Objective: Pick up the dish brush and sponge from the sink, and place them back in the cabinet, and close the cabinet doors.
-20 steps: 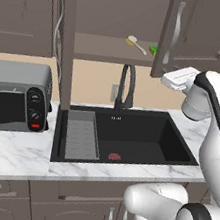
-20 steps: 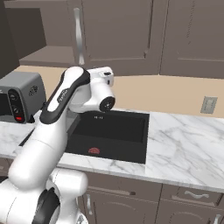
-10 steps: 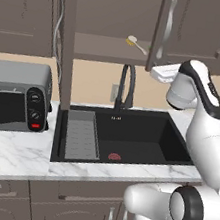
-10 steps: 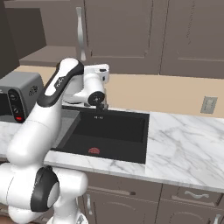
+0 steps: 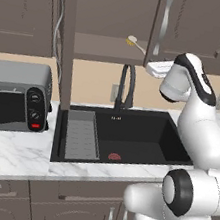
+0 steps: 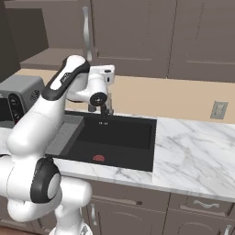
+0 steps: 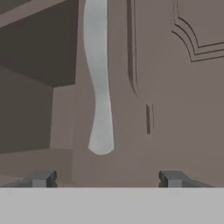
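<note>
The dish brush (image 5: 135, 43) lies on the open cabinet's shelf (image 5: 101, 51), cream head to the left. The sponge is hidden. The black sink (image 5: 144, 130) (image 6: 120, 137) holds just its red drain (image 5: 115, 156). My gripper (image 7: 107, 179) is open with nothing between its fingertips (image 7: 41, 178). It faces the right cabinet door (image 7: 175, 100), close to its silver bar handle (image 7: 99, 87) (image 5: 165, 20). The white hand (image 5: 158, 68) hovers just under that door's lower left corner, above the faucet. The left cabinet door (image 5: 66, 34) stands wide open, edge-on.
A black arched faucet (image 5: 126, 87) rises right below the hand. A grey toaster oven (image 5: 13, 97) sits on the counter at the left. Marble counter (image 6: 193, 142) stretches right of the sink, with a wall outlet (image 6: 219, 110) above it.
The hand has swung left along the cabinet front. The right door's handle has shifted left toward shut, covering the green sponge that showed on the shelf. The jaws have widened a little.
</note>
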Controlling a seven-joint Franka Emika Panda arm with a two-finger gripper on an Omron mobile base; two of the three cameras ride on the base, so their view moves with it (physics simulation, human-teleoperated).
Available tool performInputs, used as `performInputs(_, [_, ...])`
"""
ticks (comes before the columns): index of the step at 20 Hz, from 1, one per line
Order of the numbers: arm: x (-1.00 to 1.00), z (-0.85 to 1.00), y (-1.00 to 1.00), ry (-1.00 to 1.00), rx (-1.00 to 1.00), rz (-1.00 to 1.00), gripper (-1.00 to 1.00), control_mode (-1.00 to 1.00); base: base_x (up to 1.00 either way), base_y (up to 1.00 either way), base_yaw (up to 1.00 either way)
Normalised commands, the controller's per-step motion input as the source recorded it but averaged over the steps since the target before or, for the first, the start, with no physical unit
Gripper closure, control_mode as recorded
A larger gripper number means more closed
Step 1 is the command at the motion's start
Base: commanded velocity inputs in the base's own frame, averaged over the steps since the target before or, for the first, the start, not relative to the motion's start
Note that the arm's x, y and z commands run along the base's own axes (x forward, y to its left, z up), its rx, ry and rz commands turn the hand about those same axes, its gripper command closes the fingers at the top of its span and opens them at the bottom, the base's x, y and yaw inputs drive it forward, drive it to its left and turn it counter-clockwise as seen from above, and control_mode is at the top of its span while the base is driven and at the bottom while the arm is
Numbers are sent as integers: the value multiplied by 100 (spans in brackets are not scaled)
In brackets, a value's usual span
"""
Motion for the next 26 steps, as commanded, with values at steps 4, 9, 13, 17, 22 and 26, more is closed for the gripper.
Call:
performInputs(4, [26,0,0,0,0,-3,-100,-100,0,0,0])
performInputs(9, [20,0,0,0,0,-3,-100,-100,0,0,0])
performInputs(13, [6,0,0,0,0,-2,-100,-100,0,0,0])
performInputs(17, [-5,5,0,0,0,-2,-100,-100,0,0,0])
performInputs(22, [-28,7,0,0,0,-4,-100,-100,0,0,0])
performInputs(26, [-28,13,0,0,0,-5,-100,-100,0,0,0])
